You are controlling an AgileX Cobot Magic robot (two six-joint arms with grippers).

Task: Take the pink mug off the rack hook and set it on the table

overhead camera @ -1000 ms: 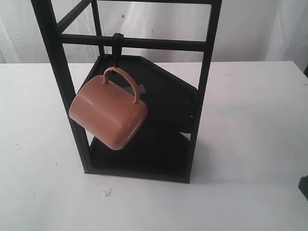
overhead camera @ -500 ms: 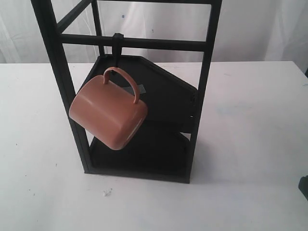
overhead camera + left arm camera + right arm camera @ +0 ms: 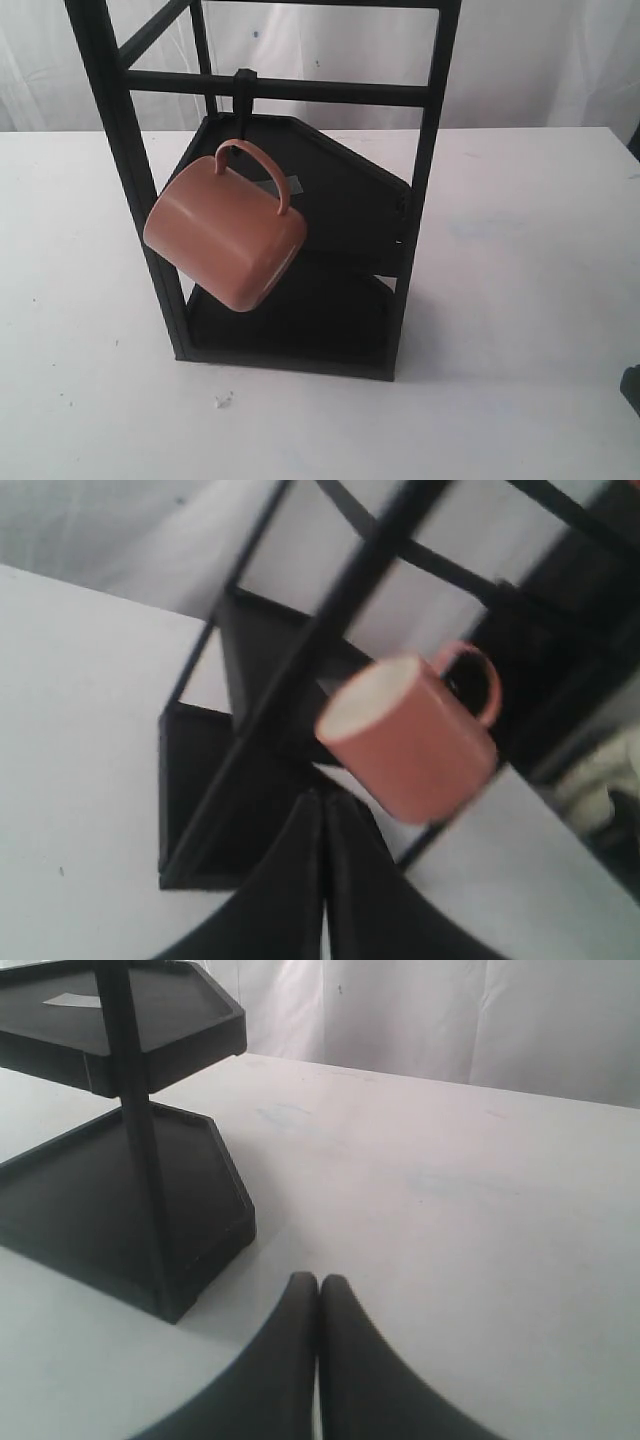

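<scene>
A white cloth backdrop is hanging behind everything, falling in soft vertical folds and carrying a couple of tiny dark marks. In front of it a white table is stretching right across the view, its top showing faint smudges and a small pale crumb near the front edge. A tall black frame rack is standing on it, its two angular shelves sitting one above the other, the upper one bearing a small pale label. Even, diffuse light is washing over the scene, and the rack is casting only a weak grey shadow onto the tabletop beside its base.
</scene>
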